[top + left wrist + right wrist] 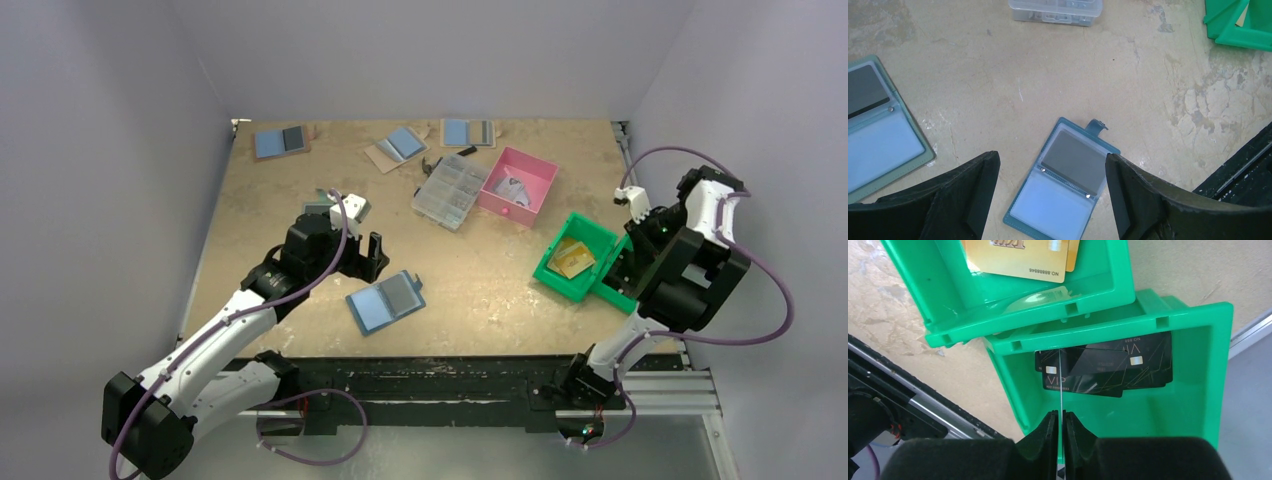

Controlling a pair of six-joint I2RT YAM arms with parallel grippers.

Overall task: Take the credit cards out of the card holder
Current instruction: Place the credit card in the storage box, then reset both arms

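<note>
Two green bins sit side by side at the right edge of the table. The far green bin holds gold cards lying flat. The near green bin holds a small overlapping pile of black cards marked VIP. The right tool hangs over this near bin with its fingers almost together, pinching a thin card that is seen edge-on and stands upright above the black pile.

Further back on the table are a pink bin, with something pale inside that is too small to make out, and a clear compartment box just beside it.

The card holder lies open and flat near the front middle of the table, well apart from the bins. Its grey half is on the far side, its blue half nearer, with a small clasp tab at the far edge. The left tool hovers directly above it with its fingers spread wide, so the holder appears between them, untouched. A second holder lies open off to the left.
</note>
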